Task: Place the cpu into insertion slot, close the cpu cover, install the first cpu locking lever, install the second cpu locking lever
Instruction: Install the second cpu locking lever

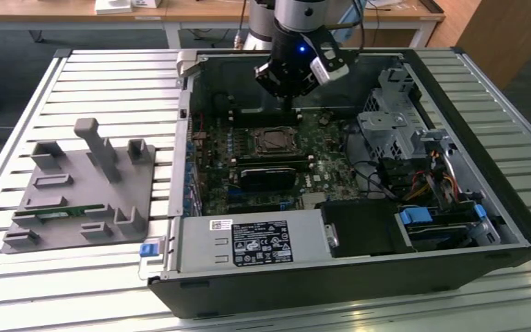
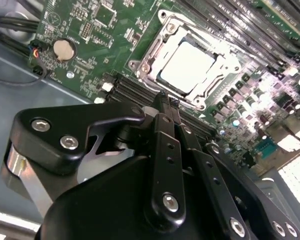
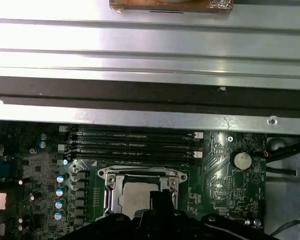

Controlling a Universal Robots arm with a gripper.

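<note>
Silver chip: the cpu (image 2: 187, 64) lies flat in the insertion slot (image 2: 146, 64) on the green motherboard (image 2: 90, 30).
Frame: the cpu cover (image 2: 205, 102) seems to lie down around the chip; whether it is latched I cannot tell.
My pincer: my gripper (image 2: 162, 100) hangs above the board just beside the socket, its fingers pressed together on nothing.
Neighbours: memory slots (image 3: 132, 142) run close alongside.
Risk: I judge a skewed descent could scrape the chip or strike those slots.
</note>
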